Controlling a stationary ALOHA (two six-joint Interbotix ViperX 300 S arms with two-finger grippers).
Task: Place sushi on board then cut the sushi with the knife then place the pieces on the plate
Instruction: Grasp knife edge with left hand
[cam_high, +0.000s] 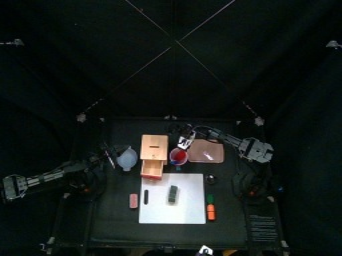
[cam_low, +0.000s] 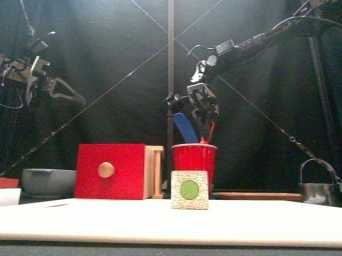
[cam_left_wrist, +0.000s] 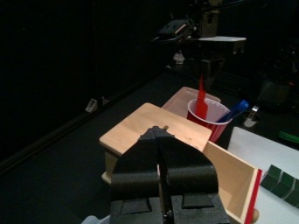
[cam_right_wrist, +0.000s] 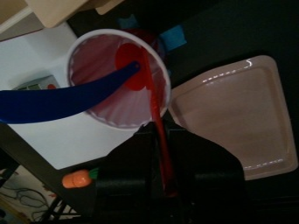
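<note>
The sushi (cam_high: 148, 195) is lying at the board's (cam_high: 185, 190) centre — step one done — while the right gripper (cam_low: 201, 108) is clenching the red knife (cam_low: 206, 130) over the cup (cam_low: 194, 160) at 12 o'clock, cutting and plating not yet done; the left gripper (cam_left_wrist: 165, 138), seemingly closed and empty, is hanging at 10 o'clock.

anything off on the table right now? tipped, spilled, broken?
Nothing stands out. The red cup stands upright by the wooden box. The right gripper grips the red knife in the cup. The sushi roll lies on the white board, and the pink tray sits flat.
</note>
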